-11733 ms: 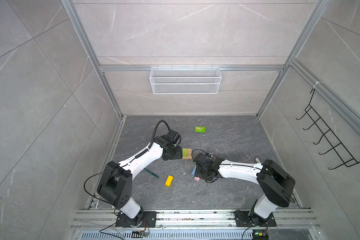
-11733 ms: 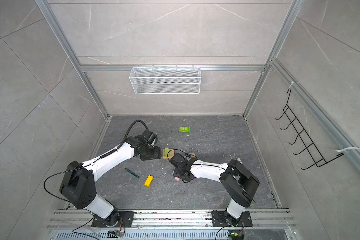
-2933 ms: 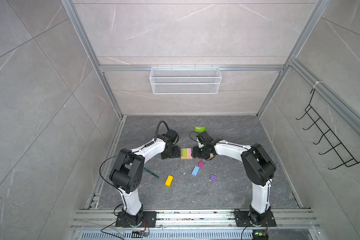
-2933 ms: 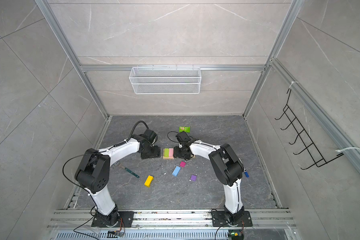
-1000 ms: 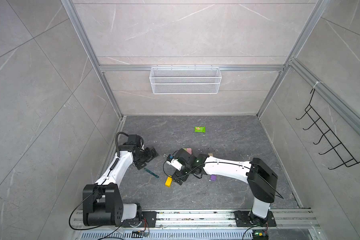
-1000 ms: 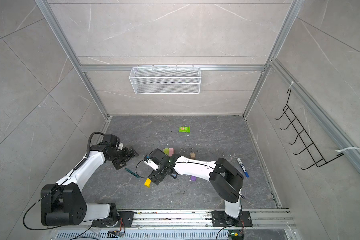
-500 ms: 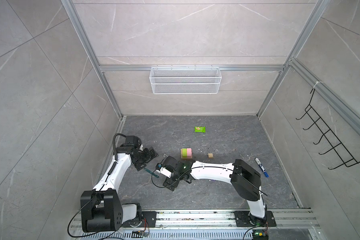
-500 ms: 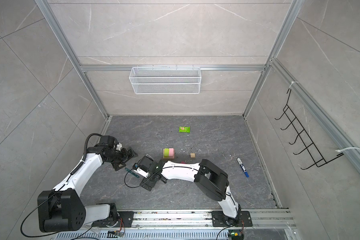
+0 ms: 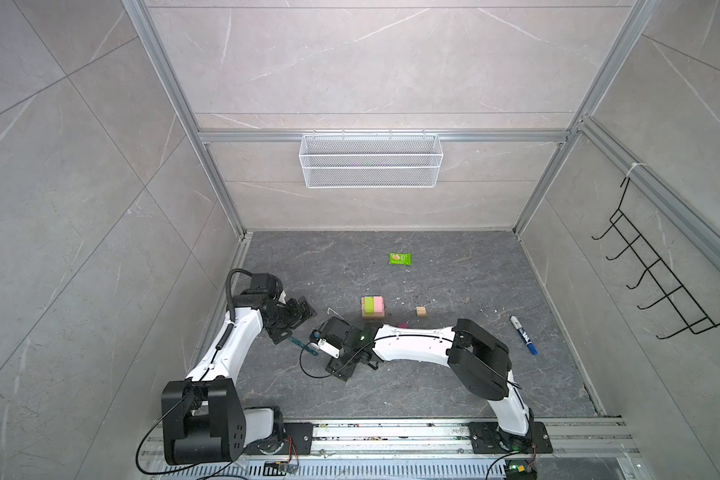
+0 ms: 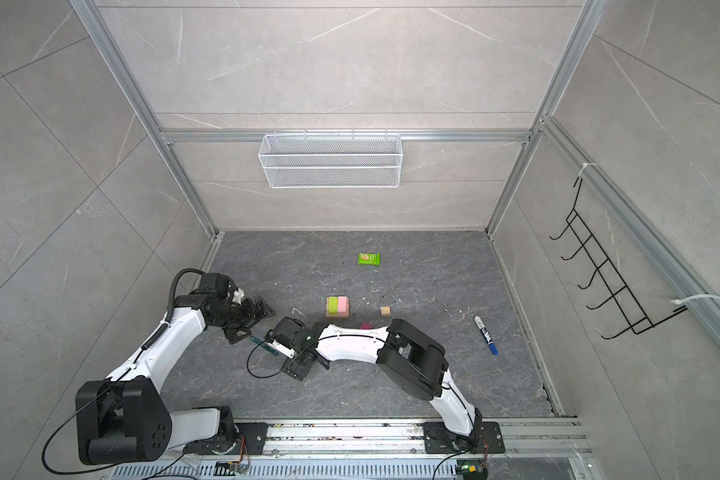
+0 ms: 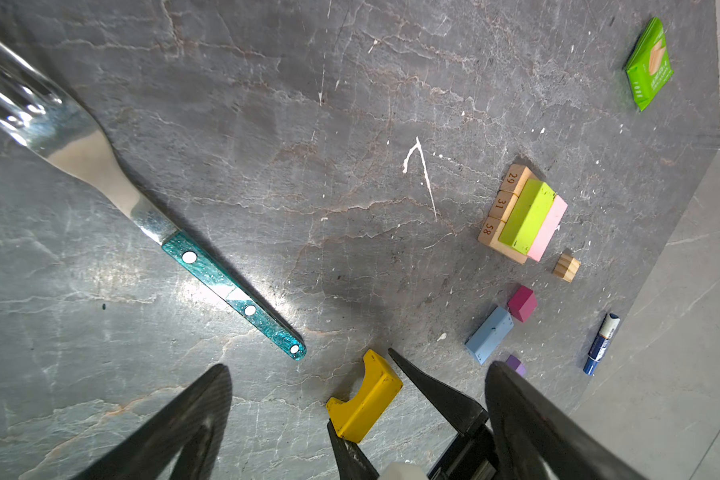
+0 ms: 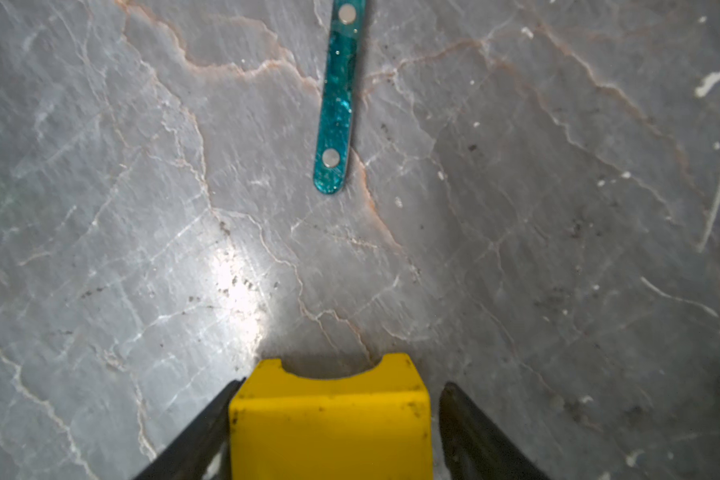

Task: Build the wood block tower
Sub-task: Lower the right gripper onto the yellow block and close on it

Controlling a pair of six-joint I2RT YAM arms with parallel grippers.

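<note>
Right claw [image 12: 341,382] straddling the yellow block [image 12: 329,424] lying on the surface [image 12: 558,249], its jaws standing just apart from it, left claw [image 11: 356,365] gaping wide and empty nearby, tower [image 9: 373,307] standing mid-surface

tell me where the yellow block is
Right wrist view: the yellow block sits on the floor between the fingers of the right gripper, left of centre, near the fork's teal handle end.

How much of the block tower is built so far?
Done: three tan bars make the base, with the lime block and pink block on top. In hand: the right gripper straddles the yellow block, with a gap at one jaw, so it is not gripped yet. Left: that one, plus the blue block, magenta block, purple block and tan cube, all lying loose.
</note>
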